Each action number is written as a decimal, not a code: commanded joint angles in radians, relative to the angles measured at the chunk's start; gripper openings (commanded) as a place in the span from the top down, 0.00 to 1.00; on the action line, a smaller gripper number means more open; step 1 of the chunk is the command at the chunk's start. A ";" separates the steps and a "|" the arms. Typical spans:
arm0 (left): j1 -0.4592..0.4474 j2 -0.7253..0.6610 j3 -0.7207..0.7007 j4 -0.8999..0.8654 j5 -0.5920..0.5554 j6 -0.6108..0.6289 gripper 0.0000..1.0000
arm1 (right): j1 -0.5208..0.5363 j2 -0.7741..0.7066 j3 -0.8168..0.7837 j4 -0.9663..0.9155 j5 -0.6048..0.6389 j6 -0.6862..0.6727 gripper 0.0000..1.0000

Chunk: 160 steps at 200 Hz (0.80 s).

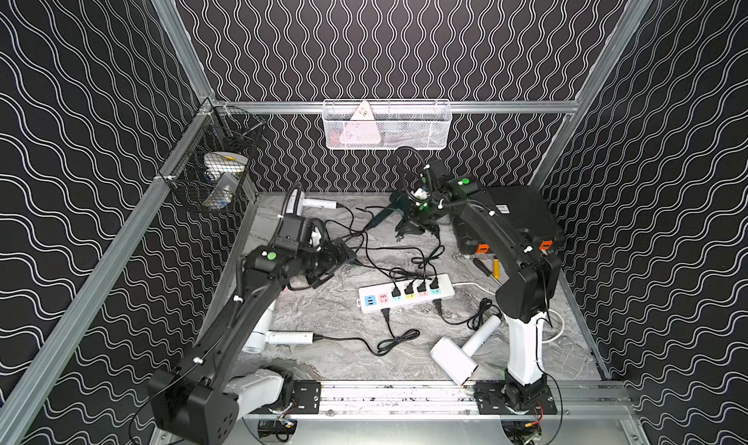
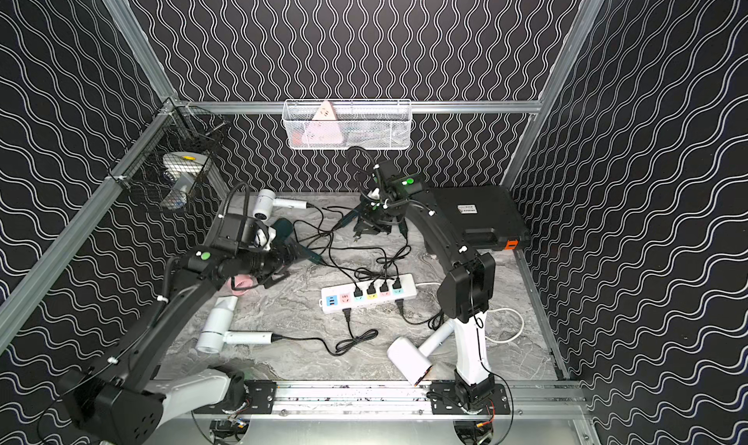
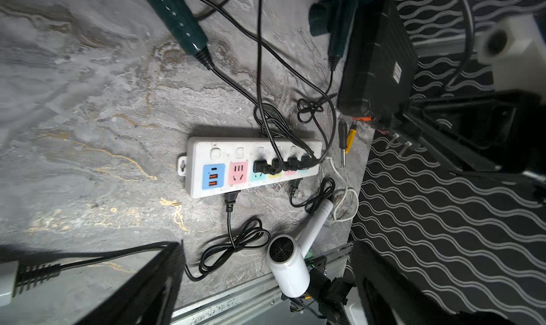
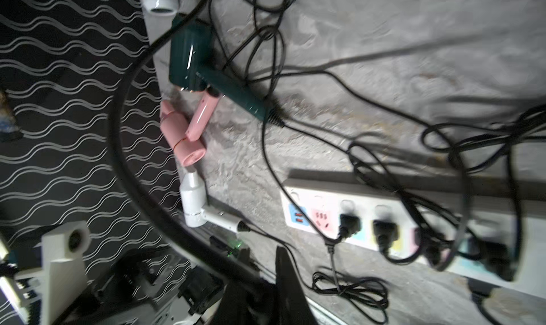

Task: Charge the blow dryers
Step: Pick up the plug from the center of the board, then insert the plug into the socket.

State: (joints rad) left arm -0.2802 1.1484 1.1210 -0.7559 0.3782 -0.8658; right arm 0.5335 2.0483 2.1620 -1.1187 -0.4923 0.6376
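Note:
Several blow dryers lie around the white power strip (image 1: 383,298), which has several black plugs in its sockets. White ones rest at the back left (image 1: 319,203), front left (image 1: 283,336) and front right (image 1: 455,358). A dark teal one (image 2: 289,236) and a pink one (image 2: 243,283) lie under my left arm. Another teal one (image 1: 390,210) sits at the back. My left gripper (image 1: 338,268) hangs open over the teal dryer's handle, holding nothing. My right gripper (image 1: 409,230) is raised at the back, shut on a black plug (image 3: 399,141) with its prongs sticking out.
A black case with orange latches (image 1: 510,216) stands at the back right under my right arm. Small yellow and black tools (image 1: 489,267) lie beside it. A white wire basket (image 1: 386,125) hangs on the back rail, a black mesh basket (image 1: 214,172) on the left. Black cords cross the marble top.

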 commanded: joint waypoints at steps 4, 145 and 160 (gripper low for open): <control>-0.090 -0.081 -0.070 0.149 -0.138 0.002 0.07 | 0.059 -0.075 -0.067 0.099 -0.043 0.097 1.00; -0.229 -0.562 -0.495 0.313 0.006 0.128 0.36 | 0.375 -0.328 -0.514 0.412 0.325 0.400 1.00; -0.229 -0.561 -0.500 0.307 0.022 0.122 0.40 | 0.398 -0.341 -0.526 0.409 0.352 0.441 1.00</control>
State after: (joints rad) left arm -0.5091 0.5861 0.6170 -0.4423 0.3256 -0.7319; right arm 0.9077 1.7302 1.6474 -0.7250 -0.2283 0.9676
